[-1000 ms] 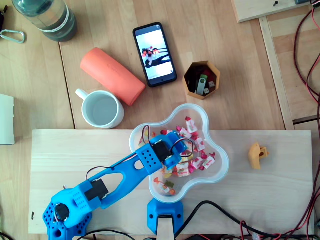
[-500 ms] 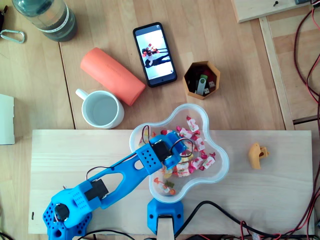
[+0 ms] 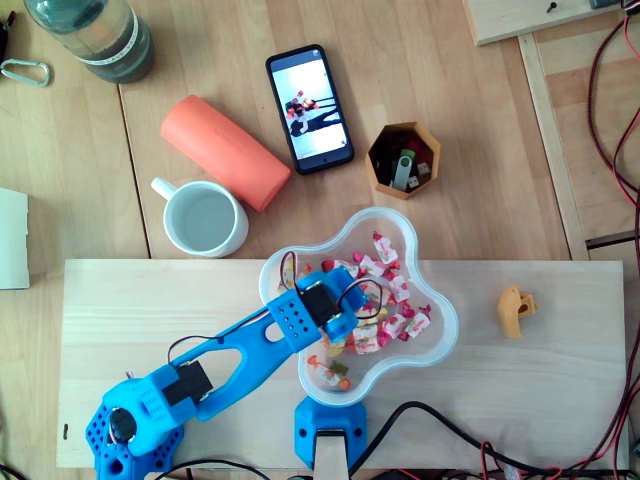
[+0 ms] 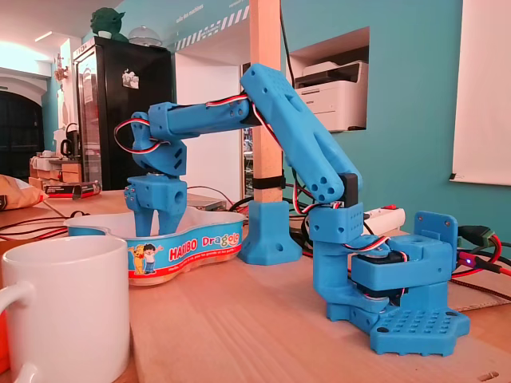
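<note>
A clear, clover-shaped Haribo bowl (image 3: pixel 446 322) holding several wrapped red-and-white candies (image 3: pixel 396 286) sits on a pale wooden board (image 3: pixel 540 390). My blue gripper (image 3: pixel 362 297) points down into the bowl's middle, over the candy pile. In the fixed view the gripper (image 4: pixel 156 230) dips below the bowl's rim (image 4: pixel 200 246), and its two fingers (image 4: pixel 144 219) stand apart. The fingertips are hidden behind the bowl wall. I see nothing held between them.
A white mug (image 3: pixel 205 217) stands just behind the board, beside an orange cylinder (image 3: pixel 225 152). A phone (image 3: pixel 310 108), a hexagonal wooden cup (image 3: pixel 403 160) and a bottle (image 3: pixel 90 35) lie further back. A small orange object (image 3: pixel 516 310) lies right of the bowl. Cables (image 3: pixel 610 120) run along the right.
The wrist and forearm have shifted slightly to the left and front, with the gripper still inside the bowl. The candies and other objects have not moved.
</note>
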